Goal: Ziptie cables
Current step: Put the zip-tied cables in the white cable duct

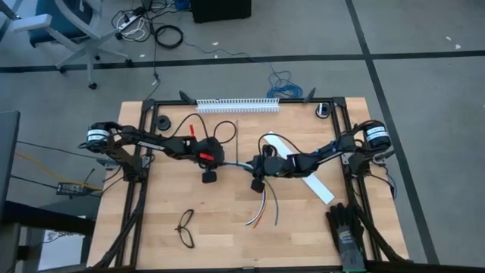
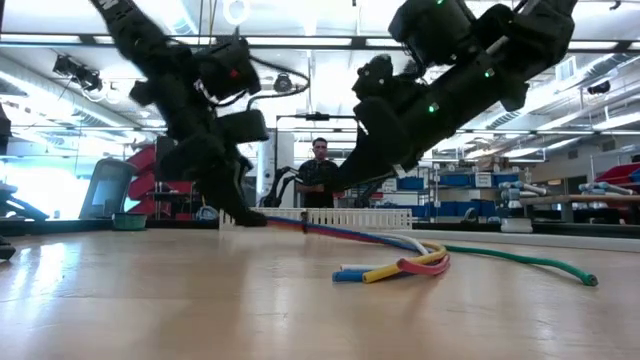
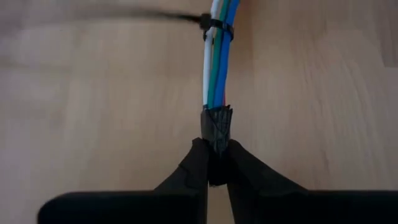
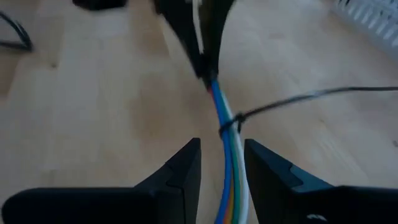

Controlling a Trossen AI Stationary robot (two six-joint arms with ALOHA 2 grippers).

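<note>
The cables (image 3: 217, 56), thin white, green, blue and orange wires joined at one dark end, lie along the table between my two arms. Their free ends (image 2: 390, 270) rest spread on the wood. The ziptie (image 3: 214, 23) is looped round the bundle a short way from the dark end, and its thin tail (image 1: 237, 140) points toward the far edge. My left gripper (image 3: 216, 149) is shut on the dark end. My right gripper (image 4: 222, 152) stands open, one finger on each side of the bundle (image 4: 231, 162), just past the ziptie loop (image 4: 231, 124). My left gripper pinches the bundle's dark joined end (image 3: 217, 121) between its two fingertips, which slant down from the table's left and lie along the wires. That end sits low at the table (image 2: 250, 216), and the rest of the bundle trails on the wood. My right gripper: whether a finger touches the wires cannot be told.
A thin black looped cord lies near the front edge. A wide white strip (image 1: 318, 186) lies under the right arm and a black glove (image 1: 347, 227) at the front right. A white slotted rail (image 1: 237, 105) runs along the far edge. A person (image 2: 318, 165) stands behind the table.
</note>
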